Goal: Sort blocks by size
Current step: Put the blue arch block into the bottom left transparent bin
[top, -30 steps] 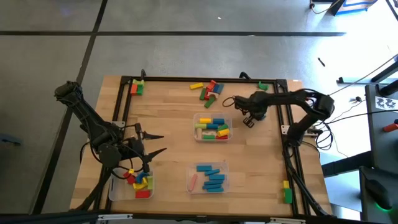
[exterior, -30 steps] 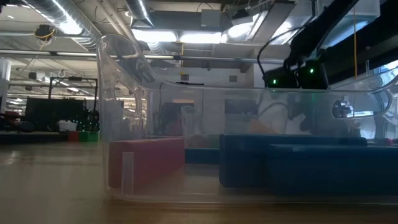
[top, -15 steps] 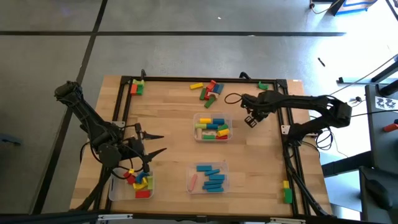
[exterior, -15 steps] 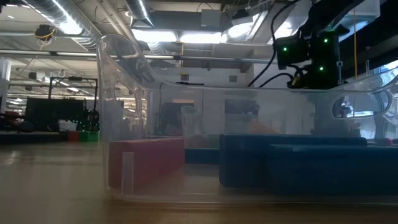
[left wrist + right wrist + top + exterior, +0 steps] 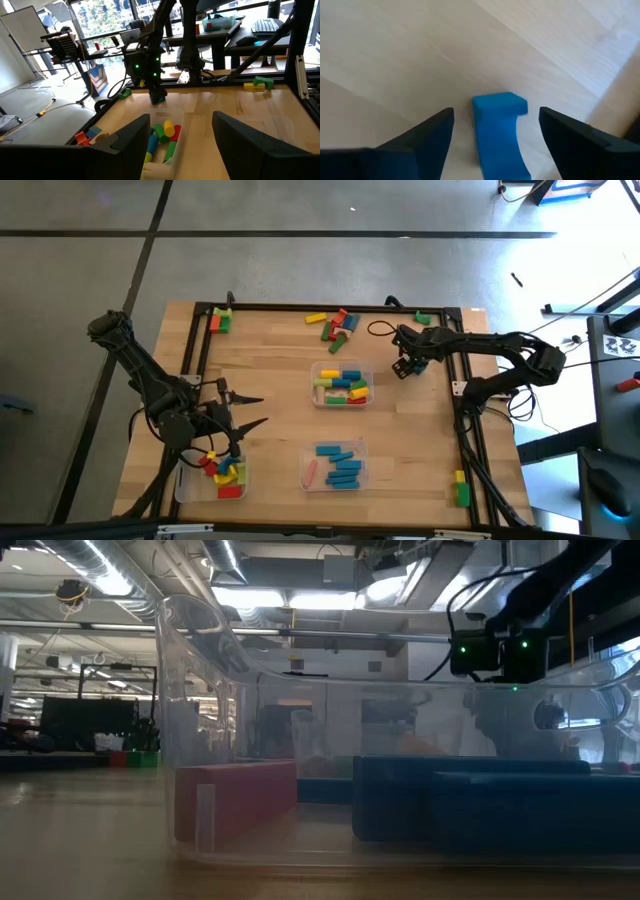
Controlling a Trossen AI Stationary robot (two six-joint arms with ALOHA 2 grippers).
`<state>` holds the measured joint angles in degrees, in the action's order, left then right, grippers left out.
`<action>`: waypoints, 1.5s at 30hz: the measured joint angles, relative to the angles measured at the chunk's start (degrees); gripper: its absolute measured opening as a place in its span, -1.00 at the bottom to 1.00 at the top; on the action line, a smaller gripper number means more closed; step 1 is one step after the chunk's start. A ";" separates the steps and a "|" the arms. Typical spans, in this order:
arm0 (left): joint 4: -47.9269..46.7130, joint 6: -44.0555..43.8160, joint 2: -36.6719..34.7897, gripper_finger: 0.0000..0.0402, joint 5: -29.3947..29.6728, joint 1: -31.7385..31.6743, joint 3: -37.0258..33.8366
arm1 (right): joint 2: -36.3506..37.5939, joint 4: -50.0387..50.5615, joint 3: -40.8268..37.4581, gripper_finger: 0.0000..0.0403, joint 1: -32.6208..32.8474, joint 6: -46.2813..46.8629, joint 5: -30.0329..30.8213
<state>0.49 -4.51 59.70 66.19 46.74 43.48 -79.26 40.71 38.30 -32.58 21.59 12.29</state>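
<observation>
My right gripper point(image 5: 403, 370) points down at the table right of the centre tray point(image 5: 368, 385). It is open, with a blue block point(image 5: 499, 120) between its fingers. The fingers point(image 5: 420, 142) stand clear of the block on both sides, and the block seems to lie on the wood. In the left wrist view the block point(image 5: 159, 99) shows at that gripper's tip. My left gripper point(image 5: 258, 410) waits open above the table's left side, pointing roughly level. Sorted blocks fill the centre tray, a near tray point(image 5: 305, 450) and a left tray point(image 5: 180, 485).
Loose blocks point(image 5: 335, 325) lie at the far edge and more point(image 5: 220, 320) sit in the far left corner. A yellow and green pair point(image 5: 461, 490) is inside the frame at the near right. A black frame point(image 5: 462, 360) borders the table. Bare wood lies between the trays.
My right arm has changed its posture: its elbow has swung out toward the table's right edge. Its gripper has shifted slightly toward the far edge, beside the centre tray. My left arm has kept still.
</observation>
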 joint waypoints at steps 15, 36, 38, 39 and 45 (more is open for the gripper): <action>-0.07 0.02 0.00 0.05 0.00 0.00 0.00 | 0.09 -9.44 -4.41 -0.29 -0.41 -1.32 0.27; 0.20 0.00 0.00 0.05 0.00 0.09 -0.02 | 7.15 8.02 11.17 -0.34 7.89 -0.36 0.18; 0.20 -0.11 0.00 0.05 0.00 0.09 -0.01 | 8.36 7.61 13.83 -0.34 10.90 1.00 0.20; 0.20 -0.21 0.00 0.05 0.00 0.11 -0.01 | 8.81 6.95 14.93 -0.34 12.52 1.79 0.14; 0.24 -1.05 0.00 0.05 0.00 0.56 -0.02 | 9.03 -3.74 18.63 -0.34 23.84 3.79 -0.82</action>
<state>0.73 -5.56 59.70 66.19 47.30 43.47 -70.24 36.98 56.93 -8.74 25.38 11.47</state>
